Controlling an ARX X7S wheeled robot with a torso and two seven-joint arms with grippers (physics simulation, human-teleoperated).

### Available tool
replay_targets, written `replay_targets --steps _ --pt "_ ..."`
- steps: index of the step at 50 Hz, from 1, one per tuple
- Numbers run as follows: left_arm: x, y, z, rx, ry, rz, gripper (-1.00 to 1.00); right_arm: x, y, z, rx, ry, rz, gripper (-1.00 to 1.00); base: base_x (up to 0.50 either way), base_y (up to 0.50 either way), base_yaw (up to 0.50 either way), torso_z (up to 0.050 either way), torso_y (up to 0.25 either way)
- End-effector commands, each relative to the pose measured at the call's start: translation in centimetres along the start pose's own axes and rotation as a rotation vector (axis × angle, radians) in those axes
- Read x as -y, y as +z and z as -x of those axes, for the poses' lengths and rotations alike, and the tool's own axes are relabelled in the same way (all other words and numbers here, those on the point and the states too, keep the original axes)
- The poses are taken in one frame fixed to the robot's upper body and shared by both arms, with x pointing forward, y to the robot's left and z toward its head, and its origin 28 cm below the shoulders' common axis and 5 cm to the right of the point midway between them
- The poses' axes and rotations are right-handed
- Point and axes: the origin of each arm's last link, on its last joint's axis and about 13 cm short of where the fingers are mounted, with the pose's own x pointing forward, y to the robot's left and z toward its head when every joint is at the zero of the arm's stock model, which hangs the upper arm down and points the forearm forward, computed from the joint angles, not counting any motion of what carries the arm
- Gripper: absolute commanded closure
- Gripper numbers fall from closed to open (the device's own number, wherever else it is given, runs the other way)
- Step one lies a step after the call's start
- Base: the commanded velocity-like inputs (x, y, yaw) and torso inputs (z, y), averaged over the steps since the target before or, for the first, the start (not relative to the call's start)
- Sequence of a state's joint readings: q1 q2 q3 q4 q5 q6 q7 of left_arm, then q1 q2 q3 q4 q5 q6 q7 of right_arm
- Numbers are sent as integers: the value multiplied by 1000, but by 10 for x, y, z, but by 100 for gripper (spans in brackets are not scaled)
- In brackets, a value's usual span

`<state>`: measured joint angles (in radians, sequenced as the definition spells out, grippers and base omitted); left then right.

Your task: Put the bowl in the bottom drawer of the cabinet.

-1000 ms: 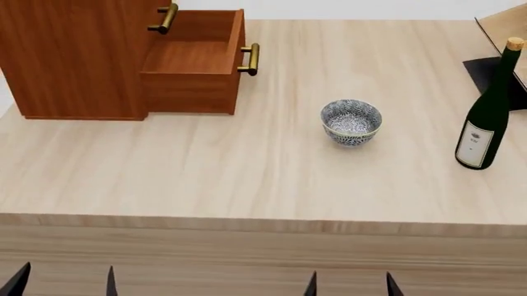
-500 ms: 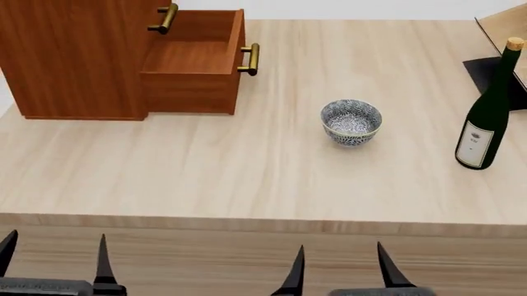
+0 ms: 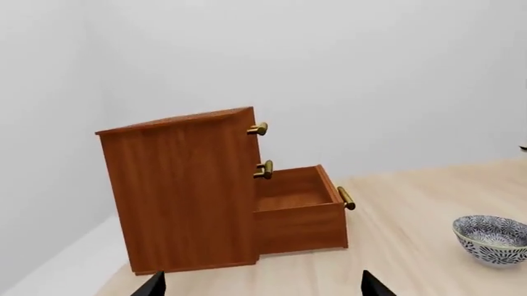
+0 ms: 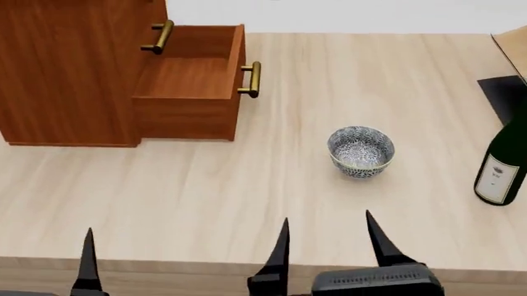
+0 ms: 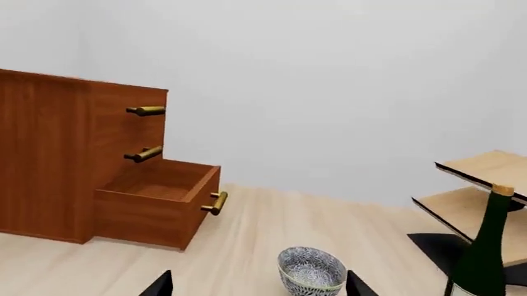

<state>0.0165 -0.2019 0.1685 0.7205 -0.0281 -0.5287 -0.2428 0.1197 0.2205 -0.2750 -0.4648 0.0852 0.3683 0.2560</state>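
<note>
You are holding the right tool (image 4: 327, 237), fingers apart, nearest you, facing the bowl (image 4: 361, 152); the left tool (image 4: 58, 262) is likewise spread. Beyond the bowl, the bottom drawer (image 4: 191, 86) is standing open, ready to receive it.

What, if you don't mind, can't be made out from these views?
- Left tool: head view's bottom edge cuts off all but one fingertip.
- Wine bottle: neck cut off by the head view's right edge; label print too small to read.
- Cabinet: upper drawer fronts edge-on in the left wrist view.
</note>
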Motion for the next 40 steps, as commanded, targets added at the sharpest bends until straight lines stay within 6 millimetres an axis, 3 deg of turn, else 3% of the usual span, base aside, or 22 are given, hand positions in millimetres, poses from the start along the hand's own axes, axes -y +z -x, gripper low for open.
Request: replay_targets --steps 1,9,21,40 --pt "-1 5 9 8 -23 13 -100 0 5 -2 25 13 -2 -100 500 47 0 50 27" --pt "-2 6 23 -8 -85 55 -100 0 7 -7 22 14 -1 -100 500 45 0 50 29" --pt "-14 5 50 -37 -48 27 -100 0 7 -11 16 6 -16 -100 500 46 0 1 0" --pt "-23 0 55 -48 12 21 -100 0 5 -13 11 -1 -4 -100 500 52 0 0 0"
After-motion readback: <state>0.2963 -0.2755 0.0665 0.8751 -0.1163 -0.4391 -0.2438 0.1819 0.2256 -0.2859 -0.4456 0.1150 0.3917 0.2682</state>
